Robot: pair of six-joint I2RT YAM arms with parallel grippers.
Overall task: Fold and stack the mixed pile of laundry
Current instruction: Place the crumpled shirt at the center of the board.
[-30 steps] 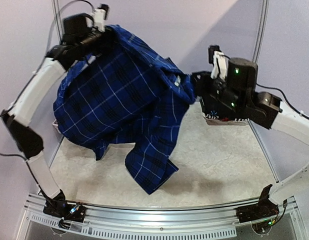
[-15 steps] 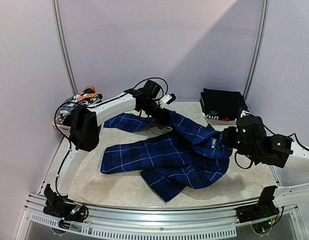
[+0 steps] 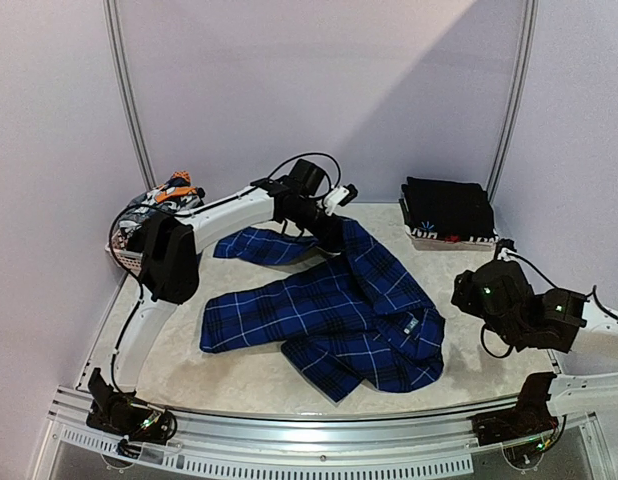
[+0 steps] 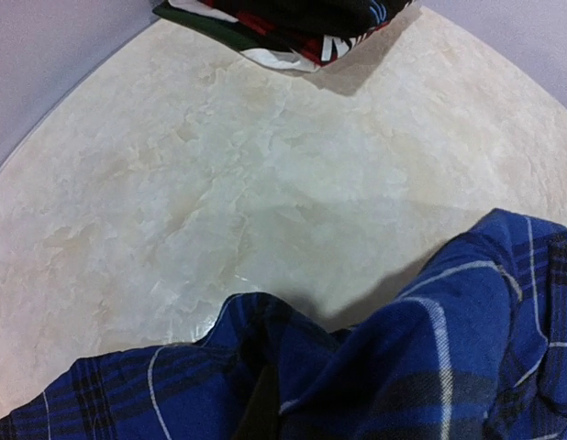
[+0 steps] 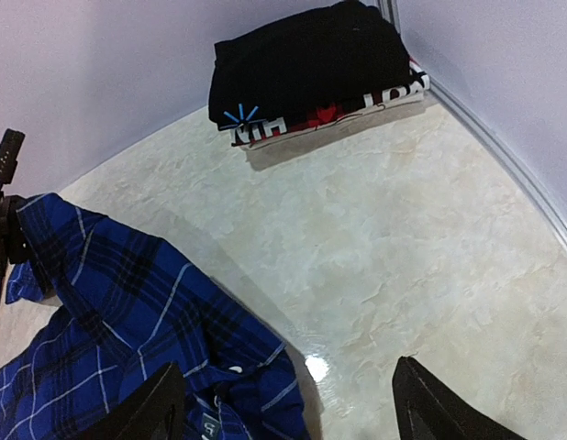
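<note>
Moved since before: the blue plaid shirt (image 3: 329,310) was up in the air, stretched between both arms. Now it lies down on the table (image 3: 239,375). The right gripper (image 5: 288,417) has let go of the shirt's right side and pulled back to the right. The left gripper (image 3: 332,228) has come down with the cloth.
Shirt: it is in the middle of the table, spread out but wrinkly. One sleeve sticks out to the left at the far side. The near part is bunched into a point toward the front.
Left arm's pincer: it is squeezed tight on the far edge of the shirt. The cloth lifts a little to meet it. In the left wrist view, blue cloth is bunched up right under the camera.
Right arm's pincer: its two fingers (image 5: 160,408) stand wide apart with nothing between them. It hangs near the shirt's right edge.
Far right corner: a folded stack (image 3: 447,208) sits here, well apart from the shirt. A black piece is on top, and white and red bits show below it.
Far left: the laundry pile (image 3: 161,198) is partly hidden behind the left arm. Orange, grey and white cloth shows on top. It sits in a pale basket (image 3: 121,257).
</note>
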